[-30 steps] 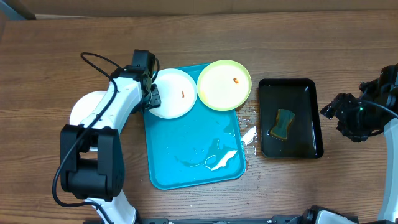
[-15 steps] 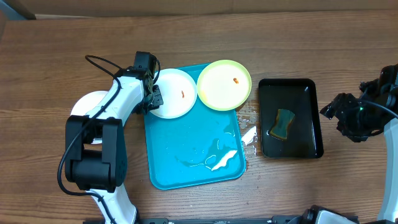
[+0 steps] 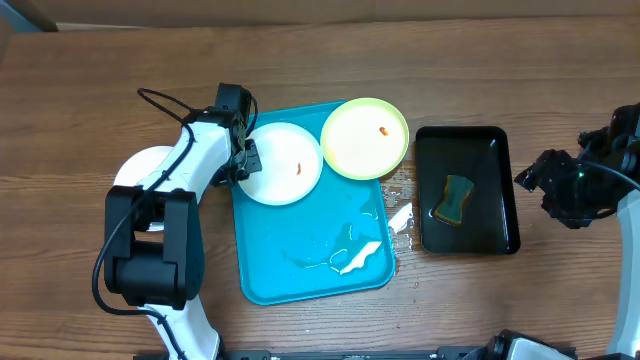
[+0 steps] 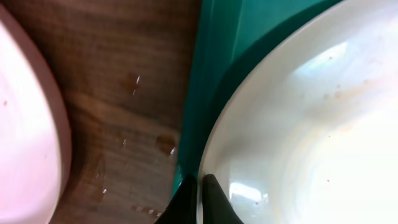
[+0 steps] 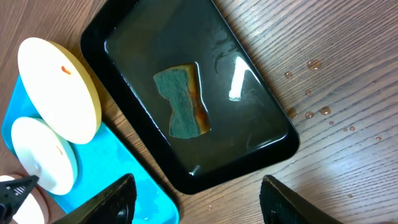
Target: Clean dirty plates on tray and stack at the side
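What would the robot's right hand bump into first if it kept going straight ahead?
Probably the black tray, near its closer edge; the sponge lies further in. The open right hand aims there, though depth is hard to judge.

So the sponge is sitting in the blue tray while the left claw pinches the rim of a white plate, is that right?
Not quite. The sponge lies in the black tray, not the blue tray, as the overhead view shows. The left claw does pinch the rim of the white plate.
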Action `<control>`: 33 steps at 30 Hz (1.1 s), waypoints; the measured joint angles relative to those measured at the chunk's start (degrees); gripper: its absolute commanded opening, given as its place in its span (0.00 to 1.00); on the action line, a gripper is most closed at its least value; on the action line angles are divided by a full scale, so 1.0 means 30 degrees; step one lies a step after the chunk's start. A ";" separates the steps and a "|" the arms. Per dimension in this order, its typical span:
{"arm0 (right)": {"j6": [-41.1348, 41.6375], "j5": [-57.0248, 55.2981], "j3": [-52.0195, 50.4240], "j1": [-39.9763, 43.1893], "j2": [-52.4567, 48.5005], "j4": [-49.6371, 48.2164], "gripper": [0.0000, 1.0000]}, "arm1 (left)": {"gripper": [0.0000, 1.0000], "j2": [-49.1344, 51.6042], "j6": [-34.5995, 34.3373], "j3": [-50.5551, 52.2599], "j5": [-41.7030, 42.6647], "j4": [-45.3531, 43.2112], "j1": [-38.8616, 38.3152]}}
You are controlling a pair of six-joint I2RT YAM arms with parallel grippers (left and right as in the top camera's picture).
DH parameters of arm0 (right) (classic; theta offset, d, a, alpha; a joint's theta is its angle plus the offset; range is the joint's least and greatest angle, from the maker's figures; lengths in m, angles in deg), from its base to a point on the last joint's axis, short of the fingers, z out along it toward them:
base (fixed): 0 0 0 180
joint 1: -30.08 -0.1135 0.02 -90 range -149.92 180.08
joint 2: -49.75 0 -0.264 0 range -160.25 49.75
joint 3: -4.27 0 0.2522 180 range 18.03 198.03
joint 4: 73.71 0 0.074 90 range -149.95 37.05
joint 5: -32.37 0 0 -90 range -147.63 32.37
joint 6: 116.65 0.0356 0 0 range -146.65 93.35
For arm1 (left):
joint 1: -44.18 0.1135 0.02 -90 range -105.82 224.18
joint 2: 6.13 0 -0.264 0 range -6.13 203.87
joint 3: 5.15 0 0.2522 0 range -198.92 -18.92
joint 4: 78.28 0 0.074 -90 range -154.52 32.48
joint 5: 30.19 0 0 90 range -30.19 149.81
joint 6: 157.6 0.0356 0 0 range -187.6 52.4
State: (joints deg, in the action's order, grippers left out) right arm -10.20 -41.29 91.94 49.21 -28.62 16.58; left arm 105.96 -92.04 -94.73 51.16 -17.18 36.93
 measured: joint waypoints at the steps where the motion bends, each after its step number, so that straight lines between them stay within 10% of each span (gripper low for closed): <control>1: 0.0000 0.0000 0.0000 0.0000 0.0000 0.0015 0.65 | 0.04 0.0000 0.0073 -0.0007 -0.0058 0.0299 0.0000; 21: -0.1581 0.1341 -0.0007 -0.1996 0.0000 -0.1027 0.66 | 0.05 0.0000 0.1486 -0.0095 0.2113 0.6543 -0.3490; 33: 0.0554 -0.0736 -0.3235 -0.5829 -0.1756 -0.5639 0.40 | 0.49 -0.2506 0.2025 -0.0087 0.4561 0.6156 -0.2448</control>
State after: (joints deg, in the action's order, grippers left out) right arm -8.54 -43.49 82.24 31.73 -33.88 -0.33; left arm 98.44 -85.97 -94.99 64.85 1.28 29.59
